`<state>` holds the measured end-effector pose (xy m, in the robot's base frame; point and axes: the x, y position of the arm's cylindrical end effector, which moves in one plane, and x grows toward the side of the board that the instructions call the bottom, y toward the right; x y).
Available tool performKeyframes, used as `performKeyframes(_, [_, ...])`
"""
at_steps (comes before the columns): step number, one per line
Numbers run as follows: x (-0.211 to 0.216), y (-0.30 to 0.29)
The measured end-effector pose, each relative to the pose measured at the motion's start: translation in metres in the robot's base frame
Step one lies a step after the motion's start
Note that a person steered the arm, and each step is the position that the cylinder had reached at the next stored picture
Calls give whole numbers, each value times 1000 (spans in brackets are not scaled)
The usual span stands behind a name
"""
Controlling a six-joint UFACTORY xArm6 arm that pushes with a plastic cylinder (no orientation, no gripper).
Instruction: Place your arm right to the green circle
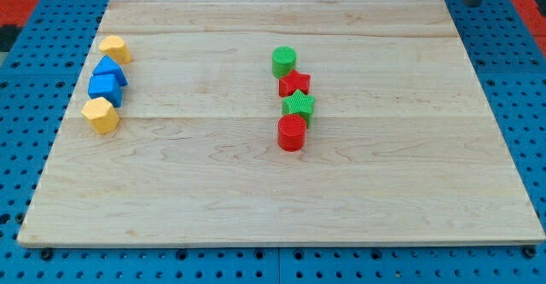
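Note:
A green circle block (284, 61) stands near the board's middle, at the top of a short column of blocks. Below it, in order, are a red star (294, 84), a green star (299, 106) and a red circle block (292, 133). My rod shows at the view's top right corner, and my tip (471, 2) is just past the board's top right corner. It is far to the right of the green circle and somewhat above it, touching no block.
At the board's left, from top to bottom, are a yellow block (114, 49), a blue triangle (109, 69), a blue block (105, 88) and a yellow hexagon (101, 114). The wooden board (409, 165) lies on a blue pegboard surface (529, 105).

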<state>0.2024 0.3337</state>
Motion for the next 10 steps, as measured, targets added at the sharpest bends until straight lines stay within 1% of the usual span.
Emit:
performKeyframes(1, [0, -14])
performKeyframes(2, [8, -33])
performKeyframes(6, [12, -40])
performKeyframes(7, [57, -133])
performKeyframes(8, [63, -230])
performKeyframes(9, [95, -251])
performKeyframes(10, [113, -231])
